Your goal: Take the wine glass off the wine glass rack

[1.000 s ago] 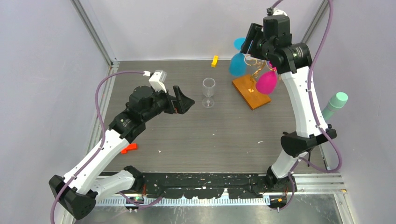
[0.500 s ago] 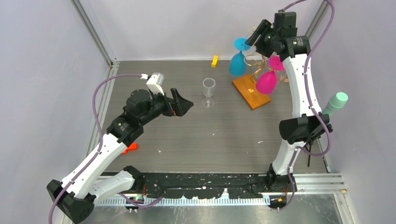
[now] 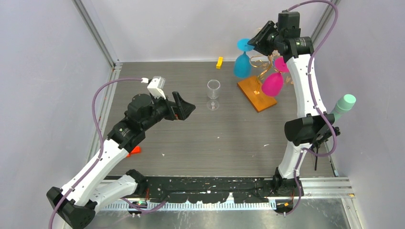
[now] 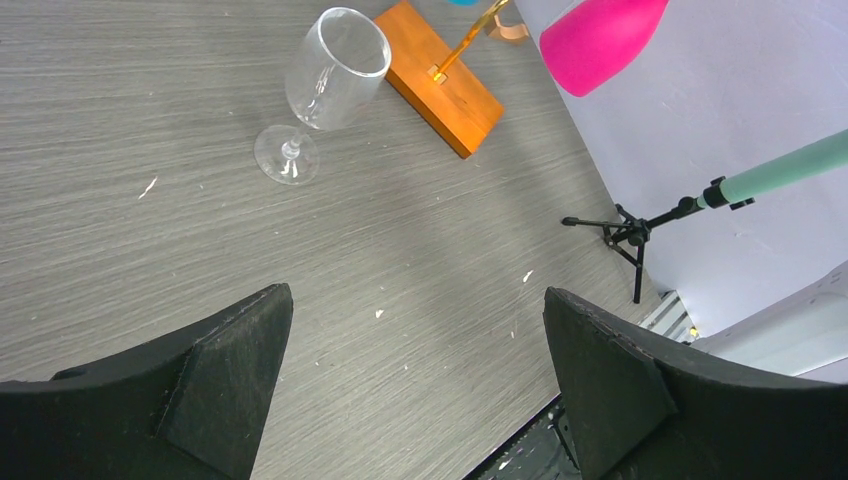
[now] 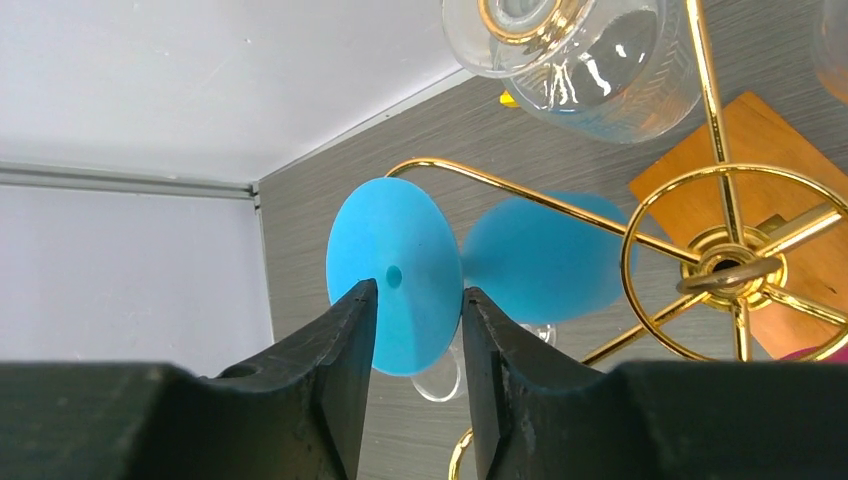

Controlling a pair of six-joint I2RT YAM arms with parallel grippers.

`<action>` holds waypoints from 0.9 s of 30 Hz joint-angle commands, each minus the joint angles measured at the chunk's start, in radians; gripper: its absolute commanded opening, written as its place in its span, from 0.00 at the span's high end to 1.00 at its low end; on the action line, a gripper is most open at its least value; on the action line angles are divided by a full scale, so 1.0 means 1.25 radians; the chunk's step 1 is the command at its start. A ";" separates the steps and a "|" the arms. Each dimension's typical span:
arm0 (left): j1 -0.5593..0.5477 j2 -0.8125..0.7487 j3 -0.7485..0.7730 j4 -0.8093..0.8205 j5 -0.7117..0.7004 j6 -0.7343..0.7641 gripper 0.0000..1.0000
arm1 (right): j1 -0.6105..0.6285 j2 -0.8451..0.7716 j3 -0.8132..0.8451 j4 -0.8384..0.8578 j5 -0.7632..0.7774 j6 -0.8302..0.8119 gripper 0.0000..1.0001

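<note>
The wine glass rack (image 3: 261, 62) is gold wire on an orange-brown wooden base (image 3: 258, 93) at the back right. A blue wine glass (image 3: 242, 66) and a pink one (image 3: 272, 84) hang on it upside down. My right gripper (image 3: 254, 42) is high up by the blue glass's foot (image 3: 245, 44). In the right wrist view my gripper (image 5: 417, 290) has a narrow gap, and the blue foot (image 5: 400, 230) lies just beyond the fingertips, wider than the gap. A clear gold-ringed glass (image 5: 570, 50) hangs above. My left gripper (image 3: 188, 109) (image 4: 415, 300) is open and empty over the table.
A clear wine glass (image 3: 213, 90) (image 4: 325, 75) stands upright on the table left of the rack. A yellow block (image 3: 219, 62) lies at the back and an orange-red piece (image 3: 133, 150) at the left. A green cylinder on a tripod (image 3: 344, 106) stands on the table's right edge.
My right gripper has swung down and back to the blue glass's foot, and its jaws have narrowed. My left arm has drawn slightly left.
</note>
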 commanded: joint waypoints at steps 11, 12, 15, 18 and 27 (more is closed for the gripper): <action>0.001 -0.029 -0.010 0.015 -0.020 -0.010 0.00 | -0.005 -0.033 -0.087 0.105 0.024 0.067 0.66; 0.002 -0.028 -0.010 0.015 -0.020 -0.011 0.00 | -0.005 -0.035 -0.088 0.106 0.028 0.067 0.67; 0.002 -0.028 -0.010 0.015 -0.021 -0.011 0.00 | -0.005 -0.040 -0.090 0.104 0.048 0.060 0.74; 0.002 -0.029 -0.010 0.015 -0.023 -0.011 0.00 | -0.005 -0.047 -0.091 0.102 0.060 0.053 0.80; 0.002 -0.030 -0.011 0.014 -0.028 -0.012 0.00 | -0.005 -0.081 -0.141 0.176 0.051 0.068 0.98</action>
